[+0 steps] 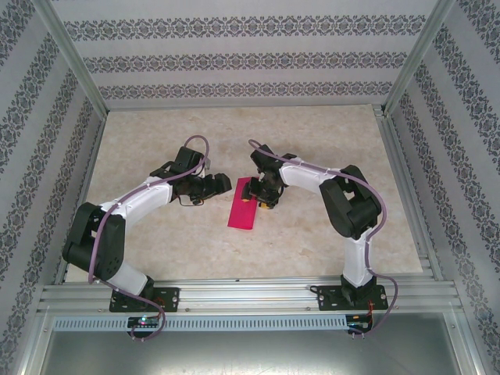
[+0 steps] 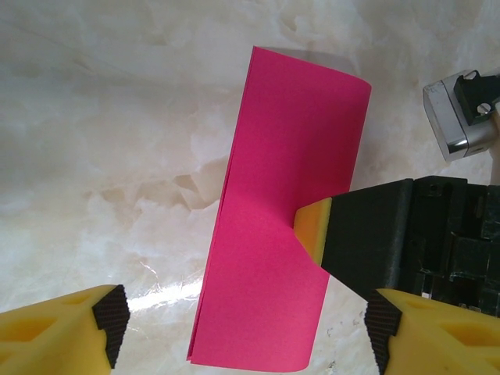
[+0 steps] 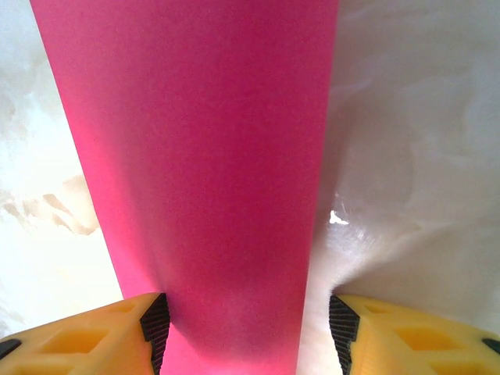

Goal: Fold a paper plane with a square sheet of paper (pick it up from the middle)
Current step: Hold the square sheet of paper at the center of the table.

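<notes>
The square sheet of paper (image 1: 242, 205) is magenta-pink and lies flat on the marble table, folded over into a long narrow rectangle. In the left wrist view the sheet (image 2: 285, 195) has its doubled loose edges on the left and its rounded fold on the right. My left gripper (image 1: 219, 186) stands open at the sheet's left side, and in its own view its gripper (image 2: 248, 332) spans the strip's near end. My right gripper (image 1: 262, 200) is open over the sheet's far right part. One of its yellow fingertips (image 2: 313, 228) rests on the sheet, inward of the fold edge. The strip (image 3: 195, 156) runs up between its open gripper (image 3: 248, 332).
The pale marble tabletop (image 1: 312, 242) is walled by patterned panels, with aluminium rails (image 1: 250, 293) along the near edge. The right arm's black wrist body (image 2: 406, 234) sits close beside my left gripper's right finger.
</notes>
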